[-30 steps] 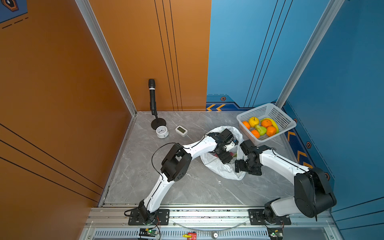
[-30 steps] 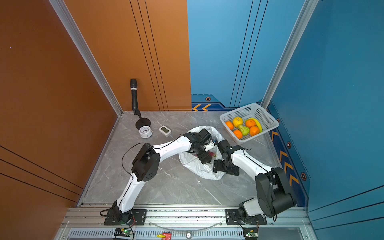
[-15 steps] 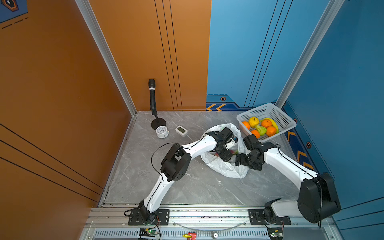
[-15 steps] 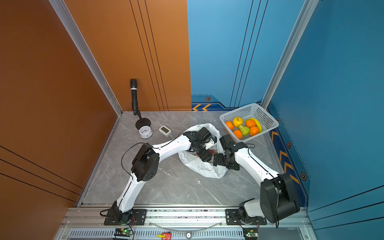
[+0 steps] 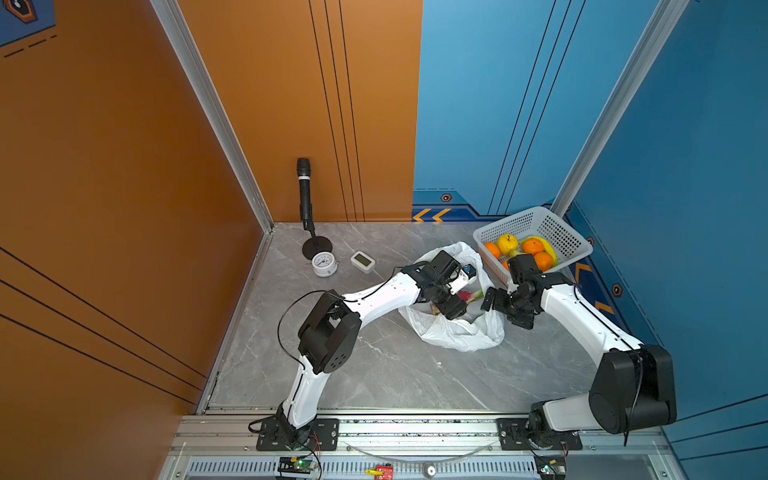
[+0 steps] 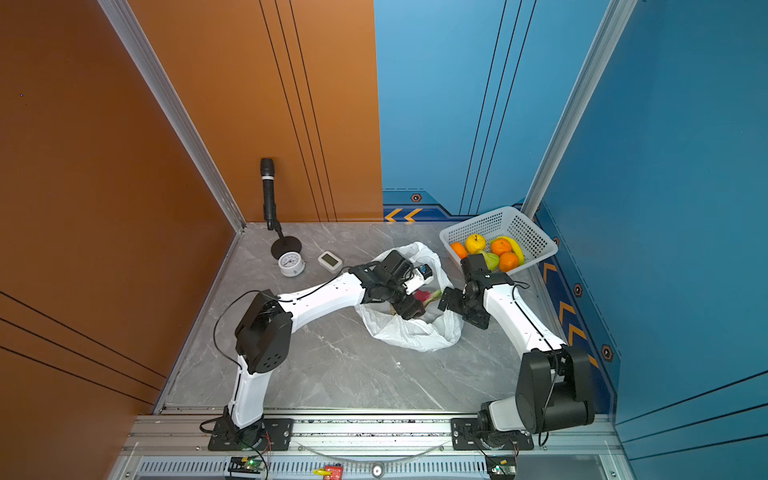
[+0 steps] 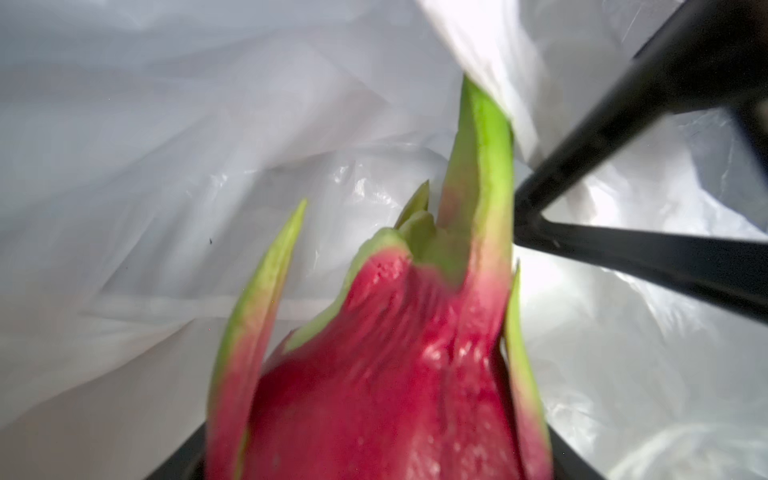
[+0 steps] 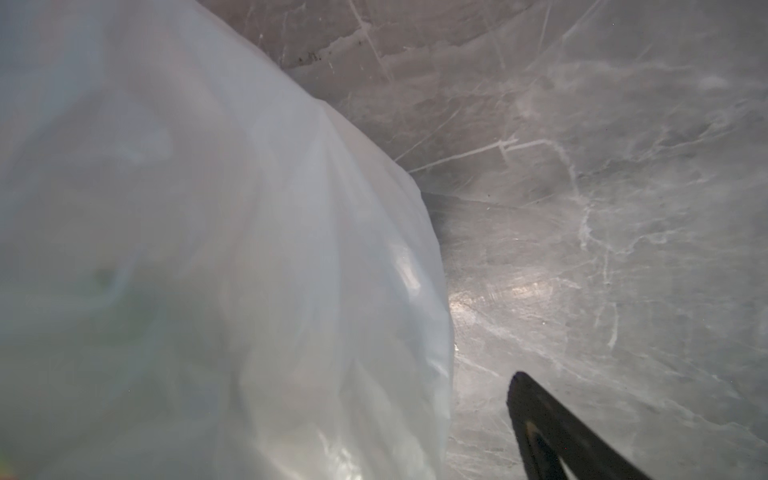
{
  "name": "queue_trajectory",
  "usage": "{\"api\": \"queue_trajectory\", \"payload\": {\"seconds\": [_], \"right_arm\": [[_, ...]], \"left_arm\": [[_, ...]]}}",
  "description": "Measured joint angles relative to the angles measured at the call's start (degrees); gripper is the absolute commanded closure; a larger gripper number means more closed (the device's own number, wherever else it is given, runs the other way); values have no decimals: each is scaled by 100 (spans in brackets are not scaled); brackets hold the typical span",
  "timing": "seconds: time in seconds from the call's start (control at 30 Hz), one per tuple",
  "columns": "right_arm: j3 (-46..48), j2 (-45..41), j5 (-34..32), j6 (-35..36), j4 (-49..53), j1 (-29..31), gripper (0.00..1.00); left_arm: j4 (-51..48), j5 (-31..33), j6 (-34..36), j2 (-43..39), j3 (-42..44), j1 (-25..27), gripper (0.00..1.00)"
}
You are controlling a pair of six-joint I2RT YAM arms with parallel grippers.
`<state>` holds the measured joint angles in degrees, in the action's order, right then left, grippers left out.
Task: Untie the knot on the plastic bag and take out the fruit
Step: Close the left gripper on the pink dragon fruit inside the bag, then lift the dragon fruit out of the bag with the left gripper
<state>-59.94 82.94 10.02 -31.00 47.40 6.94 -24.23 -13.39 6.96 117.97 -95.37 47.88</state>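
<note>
The left gripper (image 5: 455, 305) sat around the dragon fruit (image 7: 395, 353) inside the plastic bag (image 5: 453, 332). I couldn't tell if it squeezed. The right gripper (image 5: 502, 311) was spread wide.

Overhead pair; wrists against plastic bag (image 8: 208, 249)

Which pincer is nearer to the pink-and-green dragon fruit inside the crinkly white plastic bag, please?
Left. The left pincer reaches inside the bag, close beside the dragon fruit; the right pincer sits outside the bag's wall.
</note>
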Motion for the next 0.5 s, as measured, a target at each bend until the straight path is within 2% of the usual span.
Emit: {"api": "queue_trajectory", "payload": {"seconds": [0.23, 0.5], "right_arm": [[0, 308, 216, 7, 7, -68, 1], [4, 422, 339, 9, 11, -87, 2]], "left_arm": [[1394, -166, -214, -378, 798, -76, 47], [3209, -688, -688, -678, 1449, -251, 45]]}}
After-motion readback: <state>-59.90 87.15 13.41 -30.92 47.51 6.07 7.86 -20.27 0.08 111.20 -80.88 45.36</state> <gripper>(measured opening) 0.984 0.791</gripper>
